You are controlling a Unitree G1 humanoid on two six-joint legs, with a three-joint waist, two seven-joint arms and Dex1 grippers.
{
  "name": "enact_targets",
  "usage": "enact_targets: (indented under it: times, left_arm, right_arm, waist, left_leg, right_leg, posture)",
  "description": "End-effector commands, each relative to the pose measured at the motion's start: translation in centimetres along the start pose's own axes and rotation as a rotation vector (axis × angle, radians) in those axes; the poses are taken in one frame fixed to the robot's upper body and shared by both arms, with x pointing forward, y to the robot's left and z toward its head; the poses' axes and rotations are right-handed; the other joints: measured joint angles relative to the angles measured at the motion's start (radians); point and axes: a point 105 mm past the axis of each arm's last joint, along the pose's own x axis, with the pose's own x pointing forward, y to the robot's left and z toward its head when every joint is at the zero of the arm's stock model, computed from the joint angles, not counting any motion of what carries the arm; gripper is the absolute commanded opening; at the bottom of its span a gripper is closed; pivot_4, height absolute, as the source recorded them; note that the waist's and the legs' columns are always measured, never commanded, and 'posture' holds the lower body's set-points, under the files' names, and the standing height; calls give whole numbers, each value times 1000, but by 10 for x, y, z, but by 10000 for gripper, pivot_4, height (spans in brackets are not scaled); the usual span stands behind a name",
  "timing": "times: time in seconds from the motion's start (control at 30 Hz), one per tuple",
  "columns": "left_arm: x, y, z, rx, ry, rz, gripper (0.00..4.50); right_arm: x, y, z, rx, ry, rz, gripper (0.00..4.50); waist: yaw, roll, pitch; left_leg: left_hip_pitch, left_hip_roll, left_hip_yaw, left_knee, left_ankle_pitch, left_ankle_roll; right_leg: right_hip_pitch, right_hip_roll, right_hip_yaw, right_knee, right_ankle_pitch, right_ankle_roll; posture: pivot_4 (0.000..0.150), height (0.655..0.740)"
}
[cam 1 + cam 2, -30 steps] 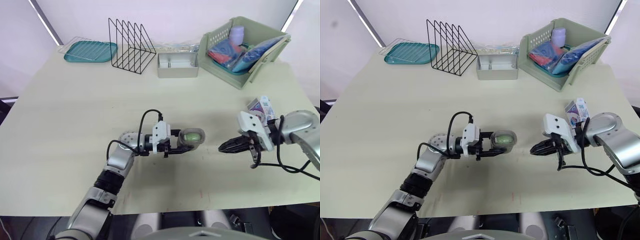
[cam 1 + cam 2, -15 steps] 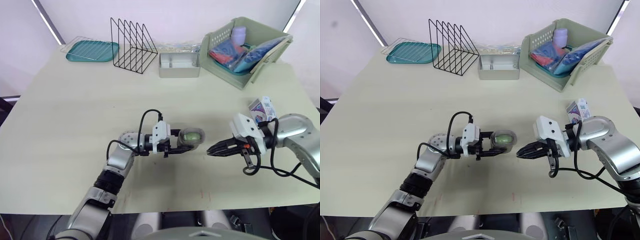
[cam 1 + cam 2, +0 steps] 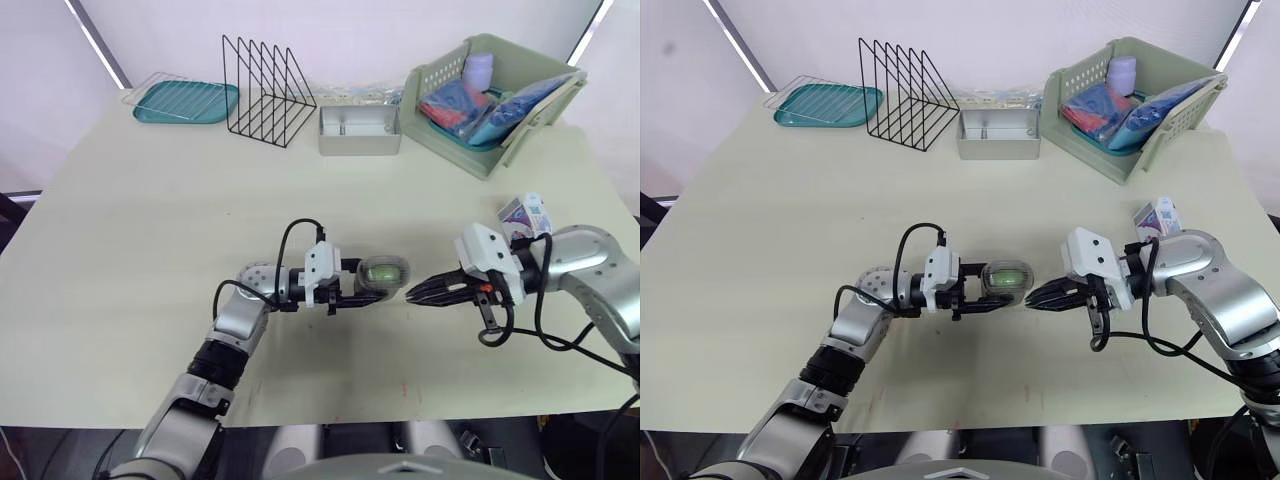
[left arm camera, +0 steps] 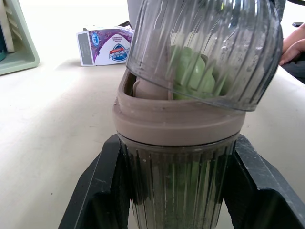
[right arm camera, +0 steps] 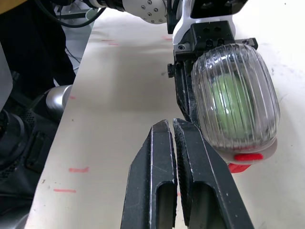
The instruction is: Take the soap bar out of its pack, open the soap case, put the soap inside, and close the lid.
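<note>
My left gripper (image 3: 372, 283) is shut on the soap case (image 3: 383, 273), holding it just above the table's middle. The case has a clear ribbed lid (image 4: 205, 47) over a beige rim, and the green soap bar (image 5: 228, 95) shows through it. In the left wrist view the lid sits tilted, raised on one side. My right gripper (image 3: 412, 293) is shut, its tips just right of the case and level with it. Beside those tips, the right wrist view shows the case's red clasp (image 5: 242, 157). The purple and white soap pack (image 3: 525, 212) lies behind my right arm.
Along the far edge stand a teal tray (image 3: 185, 102), a black wire rack (image 3: 265, 88), a grey metal box (image 3: 360, 130) and a green basket (image 3: 497, 135) holding colourful packets. Bare tabletop lies all round the case.
My right gripper has moved left, from well right of the soap case to just beside it, staying shut. The left gripper and the case have not moved.
</note>
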Motion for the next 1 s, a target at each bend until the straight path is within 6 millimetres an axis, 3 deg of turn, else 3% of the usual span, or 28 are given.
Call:
enact_targets:
  times: [0.03, 1.0]
  left_arm:
    - [0, 2, 8, 40, -13, 3, 20324]
    - [0, 2, 8, 44, -8, 0, 20324]
  right_arm:
    - [0, -1, 8, -52, -16, -6, 1477]
    - [6, -10, 20, -84, -22, 8, 1477]
  waist:
    - [0, 0, 0]
    - [0, 0, 0]
  left_leg:
    - [0, 0, 0, 0, 0, 0]
    - [0, 0, 0, 0, 0, 0]
  right_leg:
    - [0, 0, 0, 0, 0, 0]
    - [0, 0, 0, 0, 0, 0]
  posture:
    - [1500, 7400]
    - [1500, 7400]
